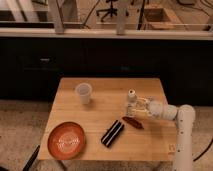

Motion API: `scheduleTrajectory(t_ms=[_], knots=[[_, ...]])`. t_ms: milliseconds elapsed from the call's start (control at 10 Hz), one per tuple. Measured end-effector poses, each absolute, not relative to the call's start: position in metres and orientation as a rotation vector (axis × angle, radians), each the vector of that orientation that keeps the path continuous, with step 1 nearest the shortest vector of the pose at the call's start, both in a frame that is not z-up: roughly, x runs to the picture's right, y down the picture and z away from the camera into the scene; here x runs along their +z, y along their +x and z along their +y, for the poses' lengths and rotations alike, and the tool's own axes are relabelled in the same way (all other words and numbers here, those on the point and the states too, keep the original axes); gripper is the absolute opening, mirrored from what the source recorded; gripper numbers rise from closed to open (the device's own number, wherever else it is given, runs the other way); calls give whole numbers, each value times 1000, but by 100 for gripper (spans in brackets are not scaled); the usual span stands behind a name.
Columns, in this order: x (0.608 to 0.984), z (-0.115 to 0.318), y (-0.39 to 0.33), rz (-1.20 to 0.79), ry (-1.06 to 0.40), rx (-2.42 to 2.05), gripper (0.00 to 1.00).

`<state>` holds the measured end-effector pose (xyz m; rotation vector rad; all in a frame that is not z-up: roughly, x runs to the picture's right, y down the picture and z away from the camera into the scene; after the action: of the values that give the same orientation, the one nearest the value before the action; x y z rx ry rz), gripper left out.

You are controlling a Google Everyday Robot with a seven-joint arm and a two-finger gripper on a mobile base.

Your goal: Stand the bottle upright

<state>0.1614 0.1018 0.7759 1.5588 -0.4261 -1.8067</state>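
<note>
Standing bottle (131, 98): was upright on the table (105, 107).
Gripper (139, 106): sat beside its base; grip could not be told.

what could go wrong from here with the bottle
1. The end effector is close against the bottle, which looks roughly upright; a sideways pull-away might tip it over.
2. The dark red object lies just in front of them, so a low retreat of the arm may knock it.
</note>
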Motion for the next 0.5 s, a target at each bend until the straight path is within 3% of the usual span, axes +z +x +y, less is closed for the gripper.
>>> scheduleTrajectory(t_ms=[500], knots=[[787, 101, 151, -439, 1565, -1796, 0]])
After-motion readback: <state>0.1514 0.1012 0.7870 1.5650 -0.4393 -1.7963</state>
